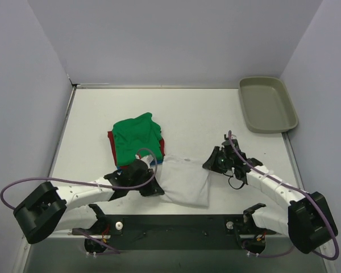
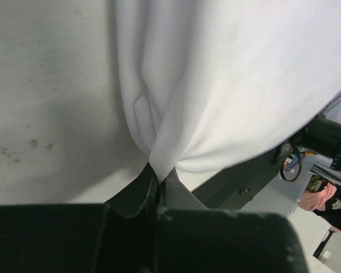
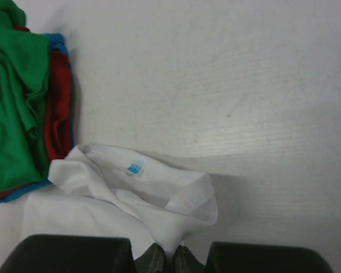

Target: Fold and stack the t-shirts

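Note:
The white t-shirt lies folded on the table at the front centre, its neck with a blue label turned towards the back wall. My left gripper is shut on its near left edge; in the left wrist view the cloth is pinched between the jaws. My right gripper is shut on its far right corner; in the right wrist view the collar fold runs into the closed jaws. The green tee tops a stack over a red tee and a blue tee, just left of the white one.
A grey-beige tray stands at the back right corner. Walls close the table on the left, back and right. A black strip with the arm bases runs along the near edge.

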{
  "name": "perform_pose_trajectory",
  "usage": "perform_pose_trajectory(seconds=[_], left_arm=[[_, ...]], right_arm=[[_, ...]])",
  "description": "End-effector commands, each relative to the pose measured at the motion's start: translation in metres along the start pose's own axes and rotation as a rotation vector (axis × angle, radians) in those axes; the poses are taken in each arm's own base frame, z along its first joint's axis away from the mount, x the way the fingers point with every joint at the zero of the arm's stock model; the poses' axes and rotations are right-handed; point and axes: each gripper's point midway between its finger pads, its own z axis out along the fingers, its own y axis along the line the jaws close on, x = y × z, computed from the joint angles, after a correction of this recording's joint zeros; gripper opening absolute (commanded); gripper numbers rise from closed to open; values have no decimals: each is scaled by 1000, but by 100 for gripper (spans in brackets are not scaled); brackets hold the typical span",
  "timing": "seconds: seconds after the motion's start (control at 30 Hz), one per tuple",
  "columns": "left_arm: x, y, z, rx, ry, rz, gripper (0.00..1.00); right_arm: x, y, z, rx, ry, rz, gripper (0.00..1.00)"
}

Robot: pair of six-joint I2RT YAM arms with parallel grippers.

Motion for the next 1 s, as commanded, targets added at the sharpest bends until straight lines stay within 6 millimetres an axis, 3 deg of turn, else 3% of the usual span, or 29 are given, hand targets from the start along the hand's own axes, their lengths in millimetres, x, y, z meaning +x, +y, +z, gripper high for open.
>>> perform_pose_trajectory(seconds=[0.0, 0.03, 0.17, 0.27, 0.43, 0.47, 0.5, 0.53, 0.73, 0.83, 0.97], left_arm=[[-21, -37, -27, 17, -68, 104, 0], [-30, -58, -36, 64, -96, 120, 0], [-45, -86, -62, 92, -147, 161, 0], [-63, -99, -83, 74, -217, 197, 0], [-99, -94, -111, 8, -342, 201, 0], [-104, -92, -115, 2, -354, 213, 0], [-115, -87, -119, -11, -383, 198, 0], [-119, -83, -122, -25, -391, 194, 0], [-154, -60, -141, -77, -471, 171, 0], [-164, -54, -150, -86, -487, 174, 0], [-184, -41, -169, -106, -534, 149, 0]], right_arm=[[-46, 35, -31, -17, -110, -78, 0], [-53, 42, -36, -29, -125, -88, 0], [-85, 82, -54, -98, -185, -127, 0], [-94, 103, -50, -125, -182, -151, 0], [-128, 158, -45, -214, -213, -185, 0], [-130, 163, -34, -207, -196, -189, 0], [-141, 183, -37, -245, -217, -202, 0], [-142, 189, -23, -243, -190, -205, 0], [-166, 233, -2, -296, -201, -232, 0], [-173, 244, 10, -305, -197, -231, 0], [-198, 277, 7, -361, -237, -242, 0]])
